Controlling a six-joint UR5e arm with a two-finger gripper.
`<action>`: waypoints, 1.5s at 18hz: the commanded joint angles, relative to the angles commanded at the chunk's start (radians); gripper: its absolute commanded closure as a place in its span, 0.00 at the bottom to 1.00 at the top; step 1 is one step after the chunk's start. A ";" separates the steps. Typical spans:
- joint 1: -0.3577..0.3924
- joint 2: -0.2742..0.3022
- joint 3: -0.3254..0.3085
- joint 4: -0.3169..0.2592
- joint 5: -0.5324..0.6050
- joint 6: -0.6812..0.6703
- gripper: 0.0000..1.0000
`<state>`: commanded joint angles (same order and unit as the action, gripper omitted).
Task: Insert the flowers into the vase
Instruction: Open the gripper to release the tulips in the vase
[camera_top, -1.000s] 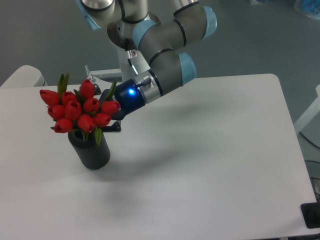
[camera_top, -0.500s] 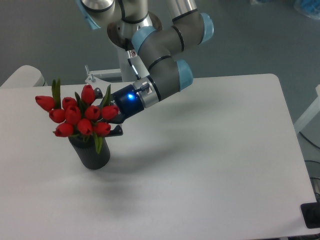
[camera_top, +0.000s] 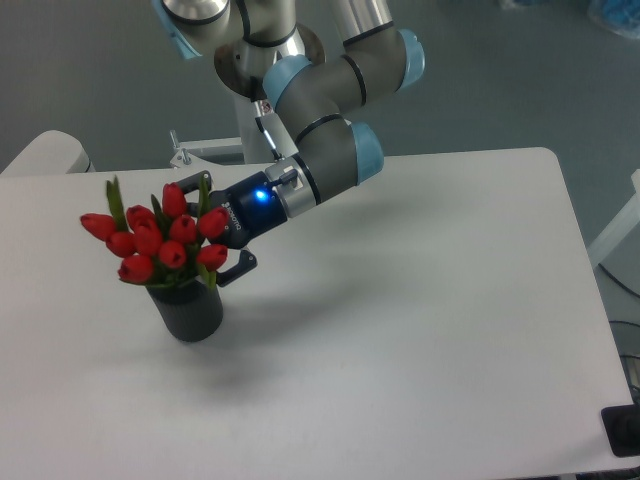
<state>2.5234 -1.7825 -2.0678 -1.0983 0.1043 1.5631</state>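
Releasing the flowers (camera_top: 160, 240) in the vase (camera_top: 188, 310), stems down inside its mouth; gripper (camera_top: 222, 248) fully open, jaws partly hidden behind blooms.

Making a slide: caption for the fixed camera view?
Two-finger gripper beside red tulip bunch standing in matte black cylindrical vase.

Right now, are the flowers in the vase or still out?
In. The flowers stand with their stems down inside the vase mouth. The gripper is beside them; jaws partly hidden by the blooms.
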 joint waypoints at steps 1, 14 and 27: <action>0.011 0.002 -0.002 0.000 0.002 0.002 0.00; 0.014 0.008 -0.063 0.018 0.011 0.037 0.00; 0.080 0.011 -0.054 0.021 0.009 0.037 0.00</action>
<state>2.6030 -1.7718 -2.1215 -1.0769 0.1135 1.5999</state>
